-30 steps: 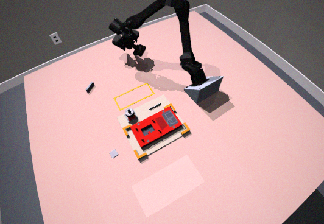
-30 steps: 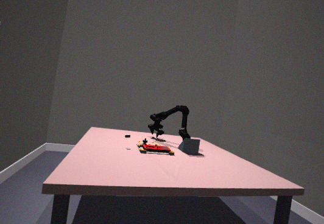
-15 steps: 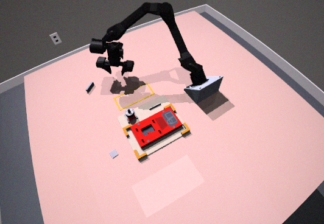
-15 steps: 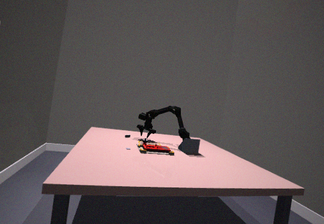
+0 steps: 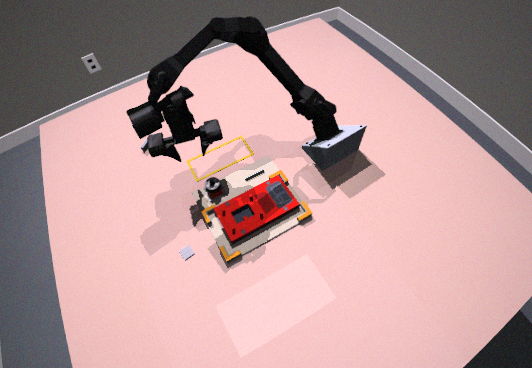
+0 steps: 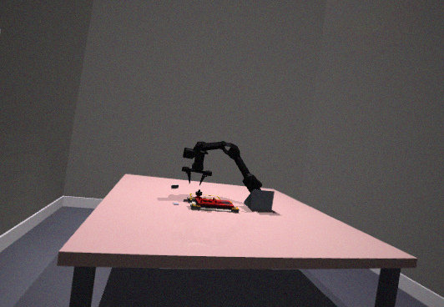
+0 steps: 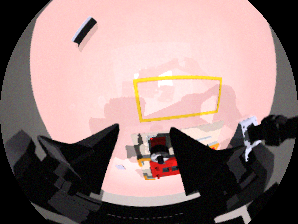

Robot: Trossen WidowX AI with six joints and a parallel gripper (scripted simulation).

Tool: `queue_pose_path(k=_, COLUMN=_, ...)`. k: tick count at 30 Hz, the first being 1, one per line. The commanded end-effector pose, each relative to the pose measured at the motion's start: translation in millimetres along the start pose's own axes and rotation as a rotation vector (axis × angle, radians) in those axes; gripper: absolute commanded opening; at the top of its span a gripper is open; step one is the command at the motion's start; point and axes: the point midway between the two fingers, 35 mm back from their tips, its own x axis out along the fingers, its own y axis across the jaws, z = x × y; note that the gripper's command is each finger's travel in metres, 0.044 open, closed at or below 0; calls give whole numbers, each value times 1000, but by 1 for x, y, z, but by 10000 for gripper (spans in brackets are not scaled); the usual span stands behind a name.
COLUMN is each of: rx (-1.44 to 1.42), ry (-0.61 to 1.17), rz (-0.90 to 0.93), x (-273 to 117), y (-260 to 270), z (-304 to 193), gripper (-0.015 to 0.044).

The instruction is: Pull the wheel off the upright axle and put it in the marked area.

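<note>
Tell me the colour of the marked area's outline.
Yellow outline, clearest in the top view.

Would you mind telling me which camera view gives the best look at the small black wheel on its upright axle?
The top view: the small black wheel sits unobstructed beside the red board, just outside the yellow-outlined rectangle. In the exterior view it is a tiny dark speck. The wrist view blurs it behind a dark finger.

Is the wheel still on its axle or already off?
Still on: the wheel sits at the corner of the board, outside the yellow marked area. The open gripper hovers above, holding nothing.
</note>
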Motion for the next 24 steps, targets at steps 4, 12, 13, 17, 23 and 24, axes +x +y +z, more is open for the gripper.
queue_pose_path(k=4, rx=-204, ry=-36, rz=-40, x=-36, y=-26, z=-82, gripper=300)
queue_pose_path(k=12, rx=-209, ry=-38, rz=-41, x=-37, y=-32, z=-89, gripper=300)
queue_pose_path(k=13, rx=-209, ry=-38, rz=-41, x=-37, y=-32, z=-90, gripper=300)
queue_pose_path(k=17, rx=-209, ry=-38, rz=-41, x=-37, y=-32, z=-90, gripper=300)
queue_pose_path(k=23, rx=-209, ry=-37, rz=-41, x=-25, y=-32, z=-90, gripper=300)
queue_pose_path(k=24, rx=-209, ry=-37, rz=-41, x=-20, y=-32, z=-90, gripper=300)
